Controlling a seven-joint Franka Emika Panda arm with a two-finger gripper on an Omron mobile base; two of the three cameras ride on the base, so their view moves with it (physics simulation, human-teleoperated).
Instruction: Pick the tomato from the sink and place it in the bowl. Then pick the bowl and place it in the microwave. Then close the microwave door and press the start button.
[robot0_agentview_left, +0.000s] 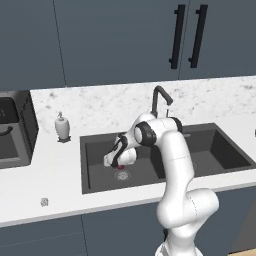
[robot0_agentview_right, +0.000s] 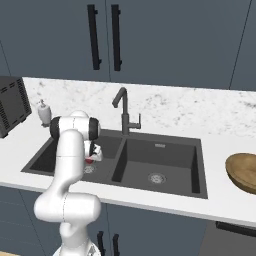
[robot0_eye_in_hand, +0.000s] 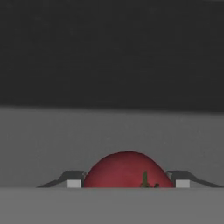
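I see the gripper (robot0_eye_in_hand: 128, 183) down in the sink's (robot0_agentview_left: 95, 182) left basin, its fingers (robot0_eye_in_hand: 72, 180) right at either side of the tomato (robot0_eye_in_hand: 127, 170); whether they pinch it I cannot tell. The right basin holds nothing but its drain. Farther right, the bowl (robot0_agentview_right: 243, 172) sits empty on the counter (robot0_agentview_left: 50, 175).

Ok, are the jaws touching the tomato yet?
Cannot tell. In the hand view the tomato sits between the two fingertips of the gripper, flush against its sides, but no clear contact or gap shows at either edge.
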